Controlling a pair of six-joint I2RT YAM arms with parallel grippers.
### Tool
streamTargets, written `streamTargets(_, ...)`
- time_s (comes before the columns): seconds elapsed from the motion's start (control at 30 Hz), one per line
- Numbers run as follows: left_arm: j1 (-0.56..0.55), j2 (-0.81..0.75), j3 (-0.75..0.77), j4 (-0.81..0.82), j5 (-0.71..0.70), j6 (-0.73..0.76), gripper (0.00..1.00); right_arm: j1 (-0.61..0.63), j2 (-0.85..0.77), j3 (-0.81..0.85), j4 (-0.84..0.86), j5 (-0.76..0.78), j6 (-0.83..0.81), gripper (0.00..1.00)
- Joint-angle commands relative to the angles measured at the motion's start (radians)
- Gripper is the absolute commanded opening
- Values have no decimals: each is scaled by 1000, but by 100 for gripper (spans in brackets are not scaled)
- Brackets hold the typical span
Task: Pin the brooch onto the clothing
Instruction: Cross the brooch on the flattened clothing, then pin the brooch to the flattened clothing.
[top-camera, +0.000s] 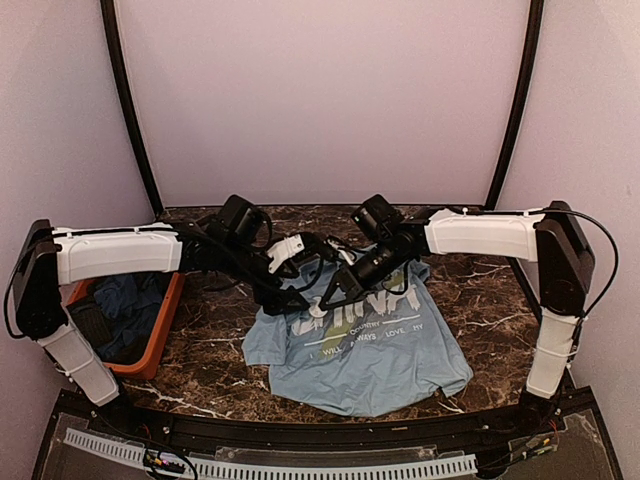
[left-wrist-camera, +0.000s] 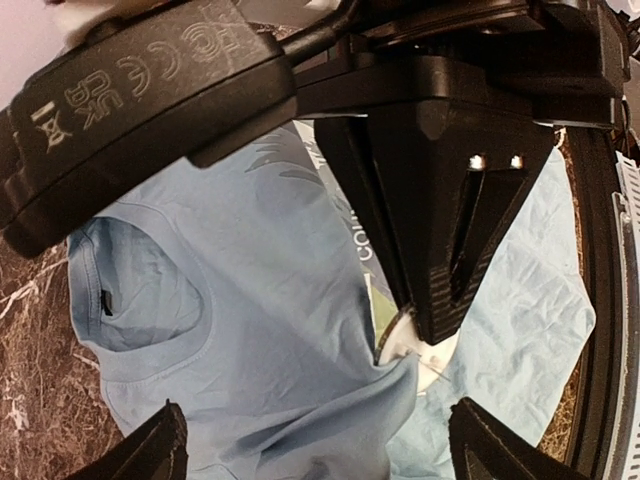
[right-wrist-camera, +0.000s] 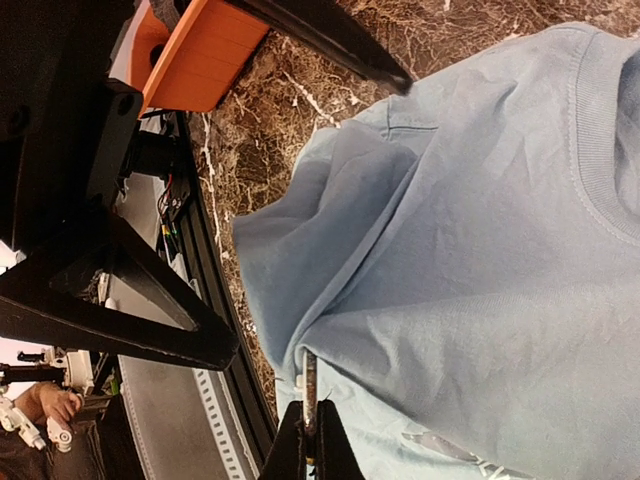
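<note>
Dark brown marble tops the table, where the light blue shirt lies spread with its white lettering facing up. Both arms reach over the shirt's collar end. The right gripper has its fingers pressed together on the brooch, a thin disc seen edge-on, which touches a raised fold of the shirt between the collar and the lettering. From the left wrist camera the disc shows pale and round at that gripper's tip. The left gripper hangs just above the shirt's chest, fingers wide apart and gripping nothing. To the left of the shirt, near its sleeve, stands an orange bin holding darker blue clothes.
</note>
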Motion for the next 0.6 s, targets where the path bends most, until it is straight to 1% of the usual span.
streamTargets(0.0, -3, 17, -3, -28, 66, 11, 88, 16, -13, 0, 16, -52, -29, 0)
streamTargets(0.27, -5, 34, 5, -31, 89, 6, 78, 29, -9, 0, 15, -63, -43, 0)
streamTargets(0.57, -4, 37, 7, -31, 105, 10, 75, 30, -5, -2, 19, -61, -50, 0)
